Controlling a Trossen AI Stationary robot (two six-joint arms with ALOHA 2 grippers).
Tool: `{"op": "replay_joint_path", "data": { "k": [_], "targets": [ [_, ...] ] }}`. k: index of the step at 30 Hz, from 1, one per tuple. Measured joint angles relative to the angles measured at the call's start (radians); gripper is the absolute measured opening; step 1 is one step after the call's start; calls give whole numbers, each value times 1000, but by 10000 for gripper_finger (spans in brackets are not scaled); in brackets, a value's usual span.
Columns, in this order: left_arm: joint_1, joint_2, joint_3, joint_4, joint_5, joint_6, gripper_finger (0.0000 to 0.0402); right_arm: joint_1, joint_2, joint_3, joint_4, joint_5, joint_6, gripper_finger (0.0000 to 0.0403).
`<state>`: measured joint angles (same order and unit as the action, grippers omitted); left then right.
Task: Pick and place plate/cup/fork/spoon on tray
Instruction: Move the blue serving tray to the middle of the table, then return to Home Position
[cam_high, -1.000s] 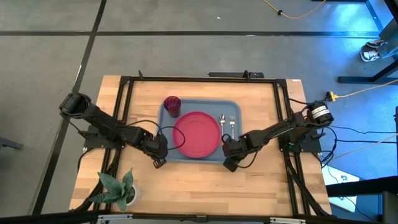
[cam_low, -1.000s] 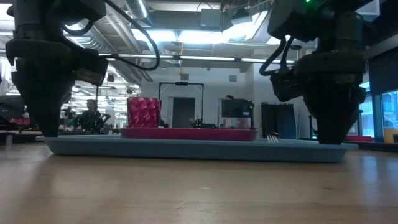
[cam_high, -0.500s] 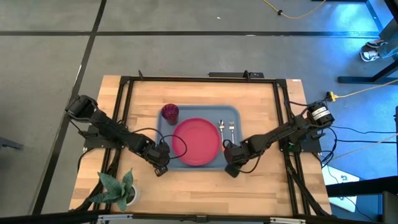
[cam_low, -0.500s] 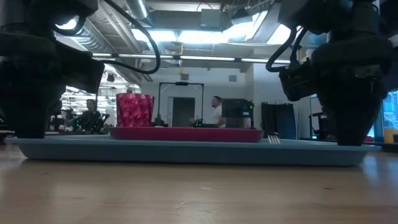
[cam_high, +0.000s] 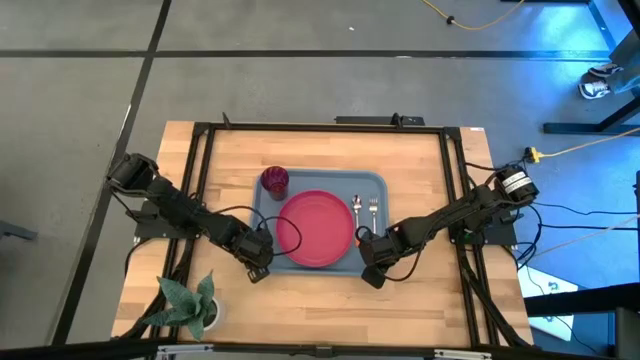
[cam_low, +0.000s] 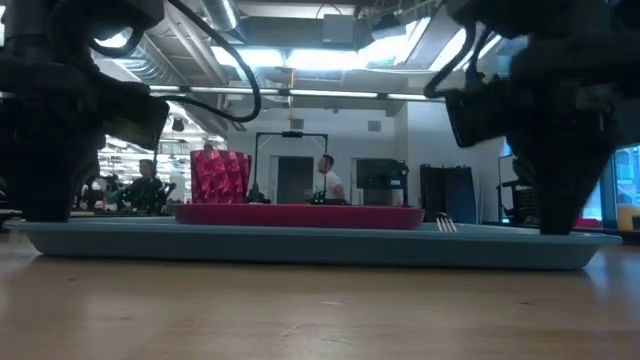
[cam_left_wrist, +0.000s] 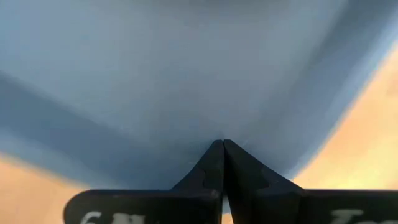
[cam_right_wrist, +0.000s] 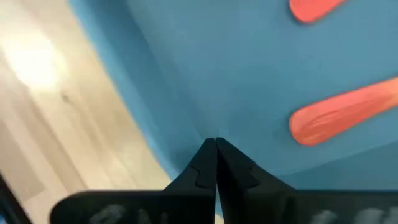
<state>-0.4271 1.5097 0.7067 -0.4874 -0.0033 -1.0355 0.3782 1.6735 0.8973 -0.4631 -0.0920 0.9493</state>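
The table (cam_high: 330, 300) carries the tray (cam_high: 320, 180) at its centre. On the tray, the plate (cam_high: 315, 229) lies in the middle, the cup (cam_high: 275, 181) at its 11 o'clock, the spoon (cam_high: 357, 209) and fork (cam_high: 372, 210) at its 3 o'clock. A potted plant (cam_high: 190, 303) stands at the table's 8 o'clock. The left gripper (cam_high: 262, 249), shut inside the tray's corner at 7 o'clock, shows part of a white numeral, possibly a 6. The right gripper (cam_high: 366, 250) is shut inside the corner at 5 o'clock.
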Motion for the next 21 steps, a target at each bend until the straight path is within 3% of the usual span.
{"op": "replay_joint_path", "data": {
  "k": [6,12,16,21],
  "targets": [
    [1,-2,88,-145,-35,29,0,0,-24,53,-50,61,-43,3],
    [1,-43,145,-154,-64,74,0,0,-139,81,-135,124,-75,3],
    [9,-132,164,-158,-139,109,0,-12,-273,82,-168,176,-121,3],
    [14,-311,165,-156,-271,190,0,-23,-472,82,-147,245,-297,3]
  ]
}}
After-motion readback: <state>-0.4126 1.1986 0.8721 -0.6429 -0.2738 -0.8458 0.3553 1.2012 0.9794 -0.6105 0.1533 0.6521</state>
